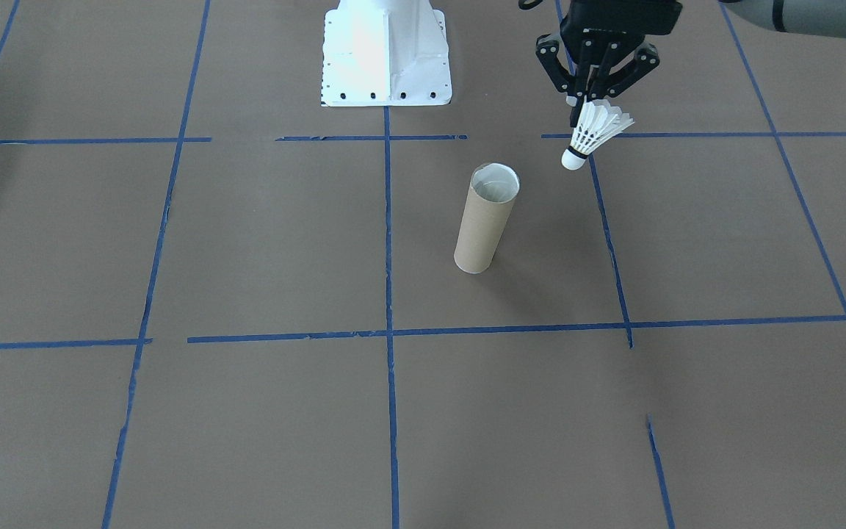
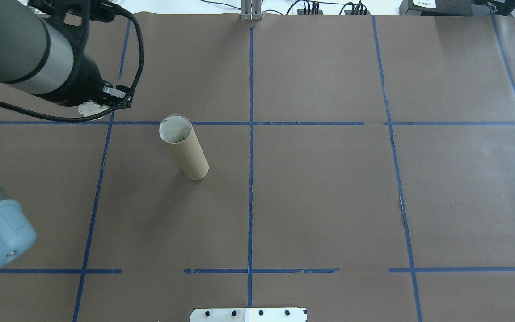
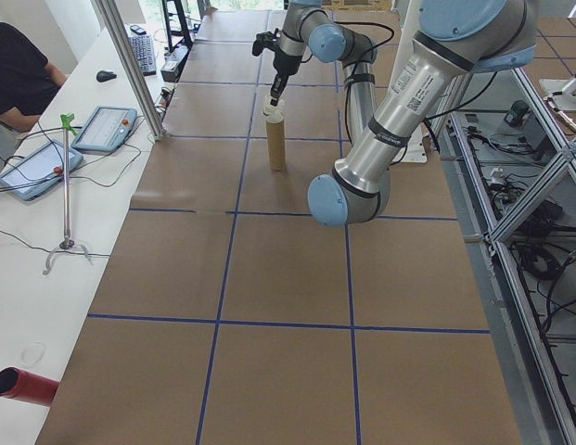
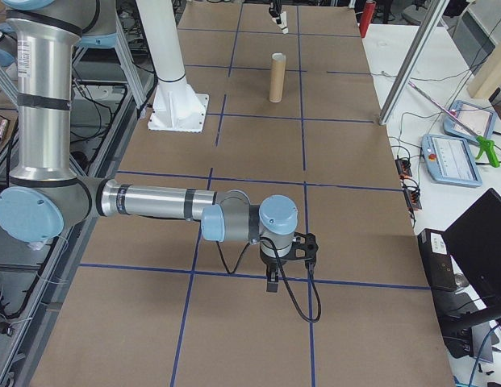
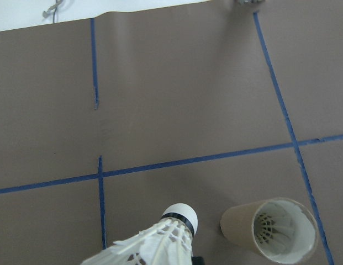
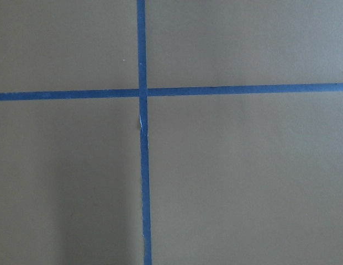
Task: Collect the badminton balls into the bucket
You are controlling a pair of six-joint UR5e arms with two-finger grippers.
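Observation:
A white feather badminton ball hangs in the air with its cork tip pointing down. My left gripper is shut on the edge of its skirt. The bucket, a tall brown cardboard tube, stands upright on the table, a short way to the ball's side and lower. In the left wrist view the badminton ball sits just left of the bucket's open mouth, and a feathered white shape shows inside the tube. My right gripper points down over the table far from the bucket; I cannot tell whether it is open or shut.
The table is covered in brown paper with a grid of blue tape lines. The white robot base stands behind the bucket. A side bench holds tablets and a stand, and a person sits at it.

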